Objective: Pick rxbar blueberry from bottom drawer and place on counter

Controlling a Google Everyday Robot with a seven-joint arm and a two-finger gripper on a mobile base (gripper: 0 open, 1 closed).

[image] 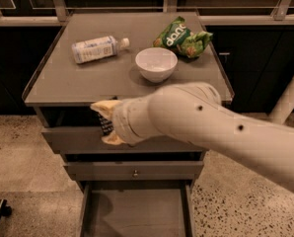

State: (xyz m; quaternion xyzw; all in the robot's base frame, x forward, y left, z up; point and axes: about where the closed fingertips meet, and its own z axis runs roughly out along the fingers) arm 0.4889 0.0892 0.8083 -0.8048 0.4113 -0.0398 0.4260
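Barely visible rxbar (106,126) in pincer (103,123) nr counter (83,80)

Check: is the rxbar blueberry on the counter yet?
No, the rxbar blueberry is held in the jaws of the gripper, in front of the top drawer below the counter rim.

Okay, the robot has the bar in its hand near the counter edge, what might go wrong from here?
1. The hand grips the rxbar blueberry right at the front rim of the counter; going up, it may catch there.
2. The bowl sits just beyond that edge; a long reach might nudge it.
3. The bottom drawer is open below; a slipped bar would likely drop into it or onto the floor.
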